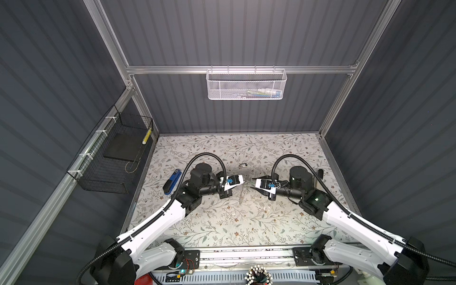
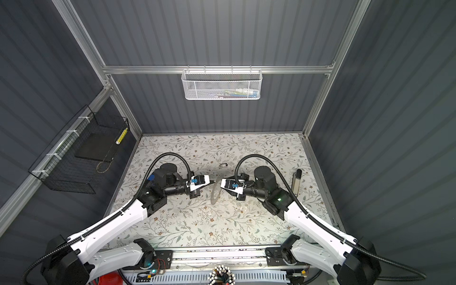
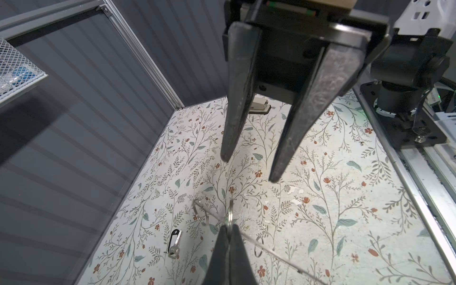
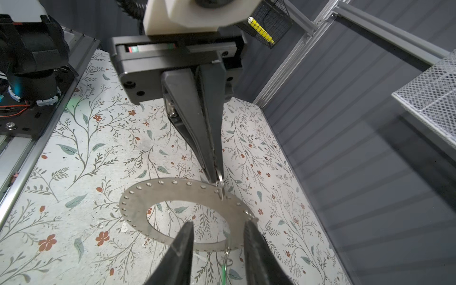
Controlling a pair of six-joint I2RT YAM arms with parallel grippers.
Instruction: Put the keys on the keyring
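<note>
The keyring (image 4: 172, 195), a flat grey metal ring with tiny rim holes, hangs tilted above the table between both grippers; it also shows in both top views (image 1: 243, 195) (image 2: 215, 195). My left gripper (image 3: 228, 229) (image 4: 214, 172) is shut on a small split ring hooked in its rim. My right gripper (image 4: 219, 224) (image 3: 249, 167) stands open, its fingers short of the keyring's near rim. A green tag (image 4: 224, 270) dangles under that rim on a small ring. The black-headed key (image 3: 174, 243) (image 1: 243, 164) lies on the table, apart from both grippers.
A blue stapler (image 1: 172, 182) lies at the left of the floral table, a beige stapler (image 2: 296, 182) at the right. A white mesh basket (image 1: 246, 84) hangs on the back wall, a black wire basket (image 1: 111, 158) on the left wall.
</note>
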